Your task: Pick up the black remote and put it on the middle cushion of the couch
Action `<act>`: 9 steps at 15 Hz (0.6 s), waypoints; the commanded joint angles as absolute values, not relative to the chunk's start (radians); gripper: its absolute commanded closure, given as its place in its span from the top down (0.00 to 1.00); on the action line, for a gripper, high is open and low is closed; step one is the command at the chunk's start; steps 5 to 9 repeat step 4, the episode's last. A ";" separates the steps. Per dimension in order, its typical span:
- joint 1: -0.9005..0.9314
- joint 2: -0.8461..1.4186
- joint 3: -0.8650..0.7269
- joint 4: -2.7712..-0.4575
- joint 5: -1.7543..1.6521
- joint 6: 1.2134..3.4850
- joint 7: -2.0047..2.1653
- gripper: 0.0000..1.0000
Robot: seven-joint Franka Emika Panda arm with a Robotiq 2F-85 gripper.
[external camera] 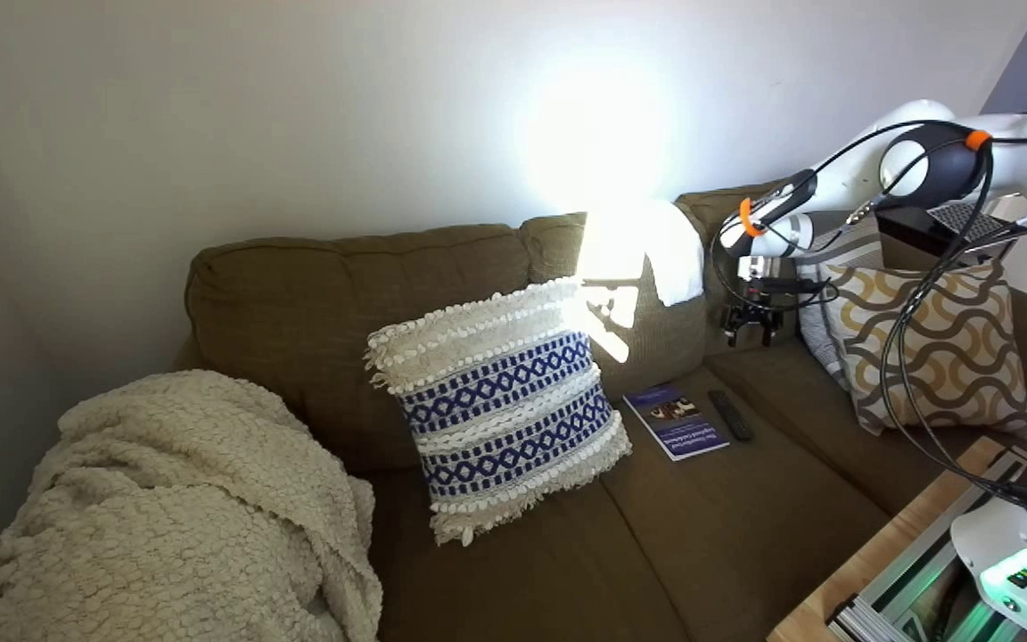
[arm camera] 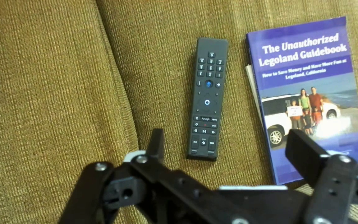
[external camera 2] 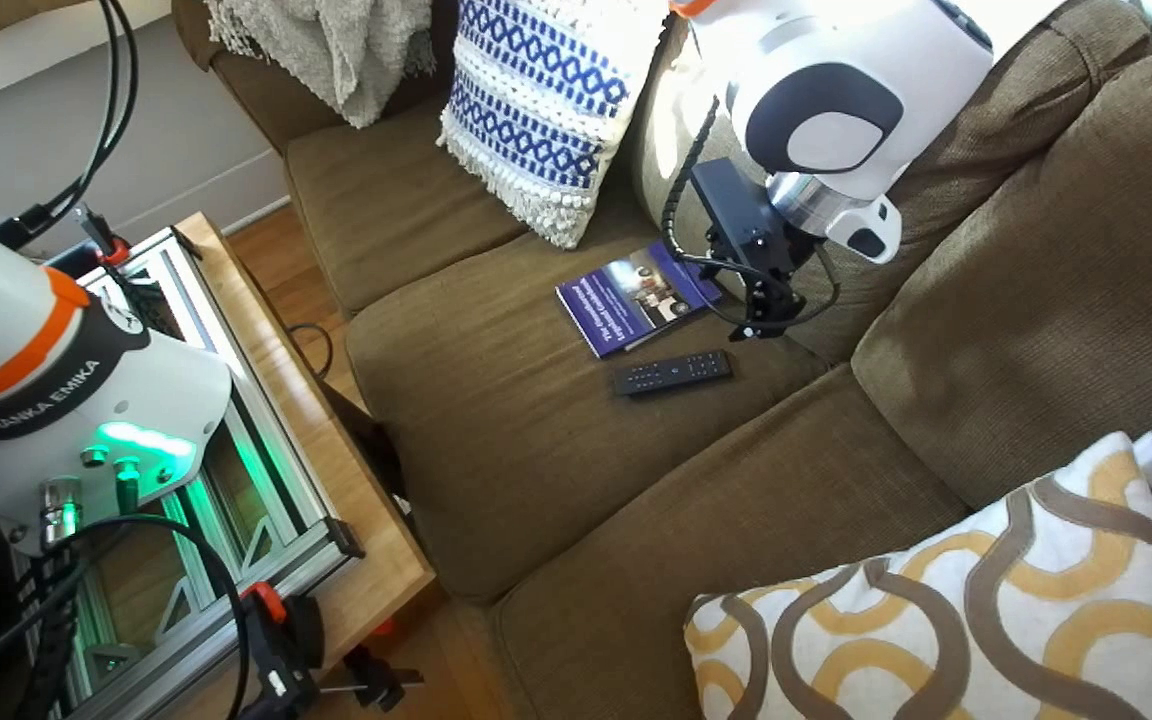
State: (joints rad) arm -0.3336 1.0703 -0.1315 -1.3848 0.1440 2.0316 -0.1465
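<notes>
Black remote (arm camera: 208,99): flat on the middle cushion (external camera 2: 476,430), keys up, between the book (arm camera: 315,93) and a seam (arm camera: 118,71), touching neither. In the wrist view its lettering stands upside down, the number pad at the end farther from the gripper (arm camera: 227,147).
Gripper: fingers (arm camera: 305,152) spread wide and pointing down, above the cushion and apart from the remote. In the wrist view one finger overlaps the book; the other shows past the remote's opposite side, over brown cloth.
Book: purple, "The Unauthorized Legoland Guidebook", face up, glare whitening part of its photo.
Middle cushion: olive-brown, bearing both remote and book.
Couch (external camera: 353,267): same brown fabric, its back along a pale wall (external camera: 282,116).
Blue-and-white pillow (external camera: 505,410): fringed, tilted against the couch back, near the book.
Lattice pillow (external camera: 932,348): leaning, with a striped pillow (external camera: 819,330) partly behind it.
Blanket (external camera: 175,499): cream, nubby, heaped at the couch's end.
White cloth (external camera: 676,254): draped over the couch back, partly lost in glare.
Arm (external camera: 857,183): white, reaching over the couch.
Base (external camera 2: 166,380): lit green, on a metal frame (external camera 2: 256,405) over a wooden top (external camera 2: 386,565).
</notes>
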 commanded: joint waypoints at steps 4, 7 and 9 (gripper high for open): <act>-0.337 1.017 -0.121 -1.487 0.126 2.109 -0.148 1.00; -0.337 1.017 -0.121 -1.487 0.126 2.109 -0.148 1.00; -0.337 1.017 -0.121 -1.487 0.126 2.109 -0.148 1.00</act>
